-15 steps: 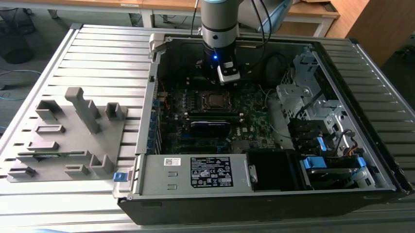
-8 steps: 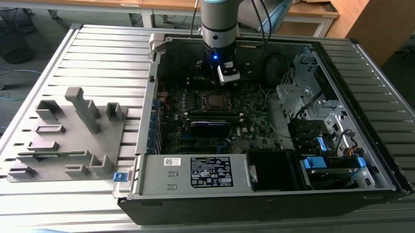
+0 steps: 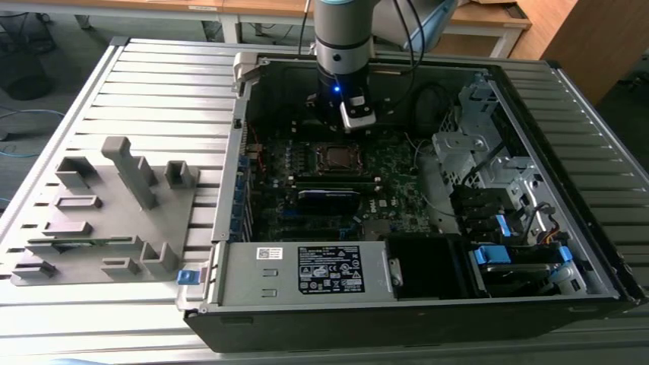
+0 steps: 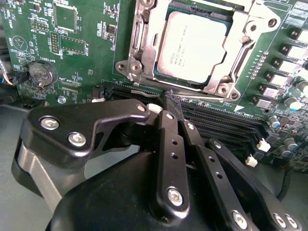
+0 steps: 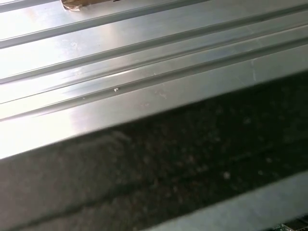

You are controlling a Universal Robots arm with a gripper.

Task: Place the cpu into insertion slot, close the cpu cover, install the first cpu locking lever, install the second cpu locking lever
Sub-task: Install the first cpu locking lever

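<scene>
The cpu [image 4: 192,45] lies flat in the insertion slot [image 4: 144,72] on the green motherboard, its silver-grey top showing. The cpu cover [image 4: 240,29], a silver frame plate, lies down around the chip, which shows through its window. My gripper [image 4: 172,102] hovers just beside the socket, over the black memory slots, with its black fingers [image 4: 168,144] brought together and nothing between them. In the exterior view the gripper [image 3: 355,125] hangs inside the open computer case, a little behind the insertion slot [image 3: 335,156]. I cannot make out how the locking levers stand.
A labelled grey power-supply box [image 3: 304,270] fills the case's front. Drive cages and cables [image 3: 487,175] crowd the exterior view's right. A grey fixture block [image 3: 112,213] stands on the ribbed metal table [image 5: 144,57] to the left. A coin battery [image 4: 42,73] sits on the board.
</scene>
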